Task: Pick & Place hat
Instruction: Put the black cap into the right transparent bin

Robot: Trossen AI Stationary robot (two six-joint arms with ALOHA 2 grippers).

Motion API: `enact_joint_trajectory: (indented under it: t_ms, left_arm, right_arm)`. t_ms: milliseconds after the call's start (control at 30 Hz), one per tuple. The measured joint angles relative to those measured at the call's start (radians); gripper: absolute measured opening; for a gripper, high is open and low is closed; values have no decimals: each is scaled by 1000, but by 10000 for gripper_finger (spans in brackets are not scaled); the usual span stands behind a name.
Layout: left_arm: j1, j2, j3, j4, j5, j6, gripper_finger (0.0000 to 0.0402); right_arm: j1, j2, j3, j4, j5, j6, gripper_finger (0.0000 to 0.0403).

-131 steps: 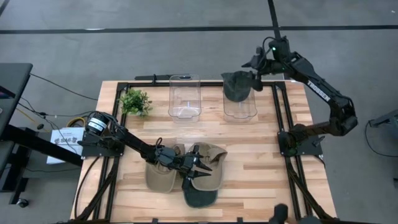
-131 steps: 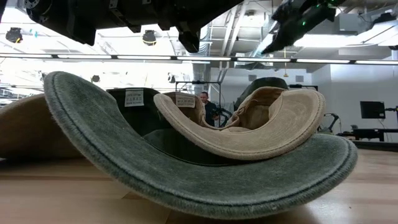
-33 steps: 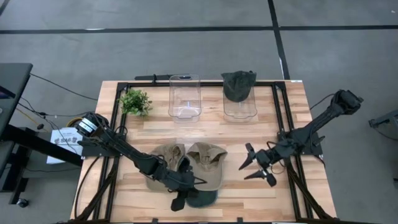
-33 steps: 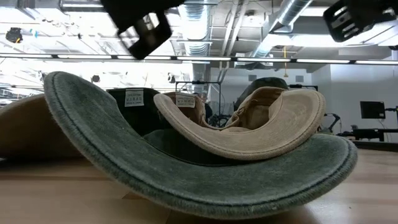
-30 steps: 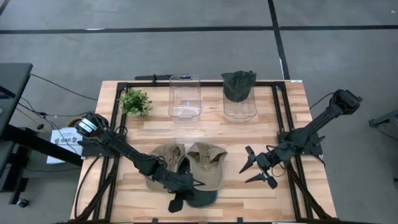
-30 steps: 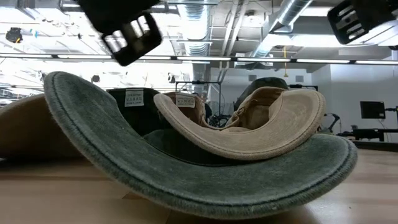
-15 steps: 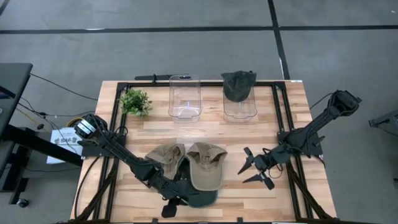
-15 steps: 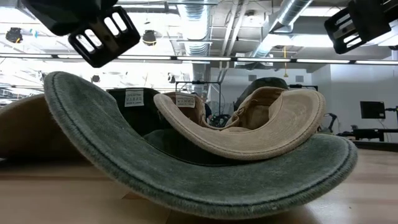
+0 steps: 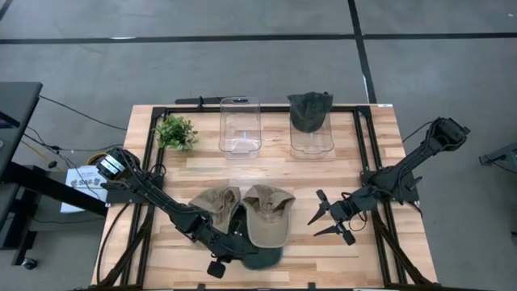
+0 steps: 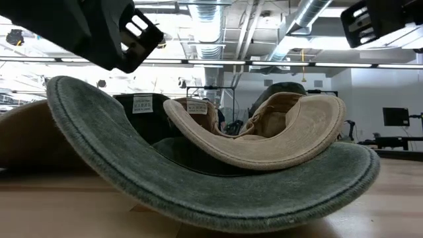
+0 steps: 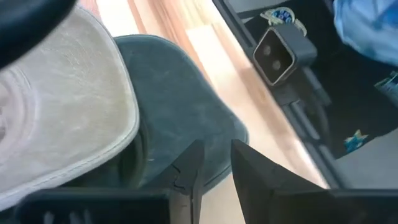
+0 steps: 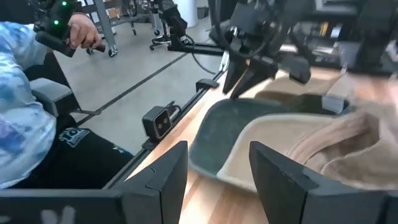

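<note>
From above, the left gripper (image 9: 234, 257) lay low over the near edge of the wooden table (image 9: 380, 186), its tips at the dark green hat (image 9: 257, 257), which sat lowest in a pile with two tan hats (image 9: 265, 215) overlapping it. Whether the jaws pinched the brim could not be told from this height. The right gripper (image 9: 317, 218) hung just beside the pile, on the side away from the left arm, its two fingers spread wide and holding nothing. Well beyond both grippers stood two clear bins (image 9: 240, 125); the one nearer the right arm carried another dark hat (image 9: 309, 110), and a small green plant (image 9: 175, 131) stood next to the other.

At table height, the green hat's (image 10: 198, 192) curved brim filled the foreground with a tan brim (image 10: 264, 142) resting in it; both arms' dark housings showed only at the upper corners.

In the left wrist view, the left fingers (image 11: 186, 177) stood a narrow gap apart over the green brim (image 11: 180, 118), with the tan brim (image 11: 68, 106) just beside them; a grip was not clear.

In the right wrist view, the right fingers (image 12: 163, 171) stood well apart and empty, the green brim (image 12: 217, 134) and a tan hat (image 12: 305, 155) ahead of them, the left gripper (image 12: 245, 78) beyond. A seated person (image 12: 28, 124) holding a controller showed off the table.
</note>
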Motion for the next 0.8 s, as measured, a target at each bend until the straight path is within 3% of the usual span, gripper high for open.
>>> enact_joint_trajectory:
  t_ms: [533,800]
  left_arm:
    - [-16,0,0,-19,-9,44,76]
    - [-16,0,0,-19,-37,11,76]
  right_arm:
    - [-125,0,0,20,1,-73,143]
    - [-180,108,1,190,2,84,140]
